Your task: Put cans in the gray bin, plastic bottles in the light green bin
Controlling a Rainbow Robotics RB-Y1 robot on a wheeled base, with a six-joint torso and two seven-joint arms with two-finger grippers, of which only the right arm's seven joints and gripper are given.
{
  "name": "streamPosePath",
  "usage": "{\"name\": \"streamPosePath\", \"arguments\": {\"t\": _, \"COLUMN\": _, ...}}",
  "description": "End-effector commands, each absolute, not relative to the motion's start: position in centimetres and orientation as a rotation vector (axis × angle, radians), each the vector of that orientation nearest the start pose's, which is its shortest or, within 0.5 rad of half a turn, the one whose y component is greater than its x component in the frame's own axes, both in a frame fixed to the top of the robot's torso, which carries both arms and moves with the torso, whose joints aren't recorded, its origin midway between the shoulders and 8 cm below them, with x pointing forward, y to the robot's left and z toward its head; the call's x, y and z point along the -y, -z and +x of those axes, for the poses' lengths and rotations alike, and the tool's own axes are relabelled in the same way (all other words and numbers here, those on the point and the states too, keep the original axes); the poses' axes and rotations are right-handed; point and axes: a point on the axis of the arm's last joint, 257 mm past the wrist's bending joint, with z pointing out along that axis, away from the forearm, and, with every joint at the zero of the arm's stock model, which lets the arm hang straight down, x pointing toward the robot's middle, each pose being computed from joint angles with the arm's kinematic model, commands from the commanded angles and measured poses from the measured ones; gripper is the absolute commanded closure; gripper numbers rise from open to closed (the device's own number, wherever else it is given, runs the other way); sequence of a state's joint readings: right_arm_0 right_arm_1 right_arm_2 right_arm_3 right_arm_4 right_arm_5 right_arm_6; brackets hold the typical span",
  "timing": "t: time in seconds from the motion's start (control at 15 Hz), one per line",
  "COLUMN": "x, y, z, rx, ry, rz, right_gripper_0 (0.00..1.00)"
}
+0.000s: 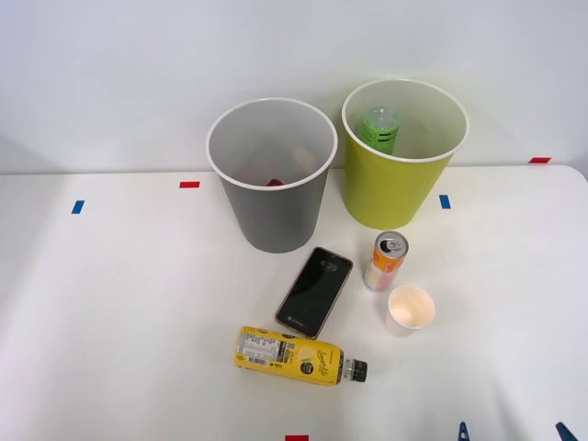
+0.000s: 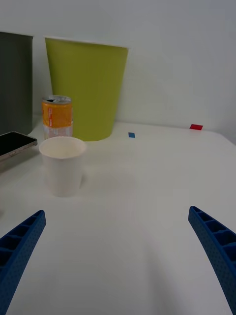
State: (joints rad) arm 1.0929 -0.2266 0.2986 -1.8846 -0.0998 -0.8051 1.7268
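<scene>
Orange-and-white can (image 1: 387,261) stands upright just in front of the lime bin (image 1: 397,188), white paper cup (image 1: 410,308) beside it. My right gripper (image 2: 118,256) hangs wide open, holding nothing. Green-label bottle (image 1: 379,130) sits in the lime bin; yellow-label bottle (image 1: 299,356) lies near the phone (image 1: 314,291).

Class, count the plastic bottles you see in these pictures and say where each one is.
2. The green-labelled bottle stands inside the light green bin; the yellow-labelled bottle lies on the table near the phone.
</scene>
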Motion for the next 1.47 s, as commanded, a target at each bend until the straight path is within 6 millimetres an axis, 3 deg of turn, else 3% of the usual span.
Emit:
{"name": "streamPosePath", "arguments": {"t": 0.07, "x": 22.5, "y": 28.8, "z": 18.0, "rx": -1.581, "ry": 0.09, "rz": -0.084, "right_gripper_0": 0.0}}
{"name": "streamPosePath", "arguments": {"t": 0.47, "x": 19.0, "y": 29.0, "z": 17.3, "rx": -1.588, "ry": -0.001, "rz": -0.101, "right_gripper_0": 0.0}}
{"name": "streamPosePath", "arguments": {"t": 1.47, "x": 19.1, "y": 28.9, "z": 17.3, "rx": -1.585, "ry": -0.005, "rz": -0.094, "right_gripper_0": 0.0}}
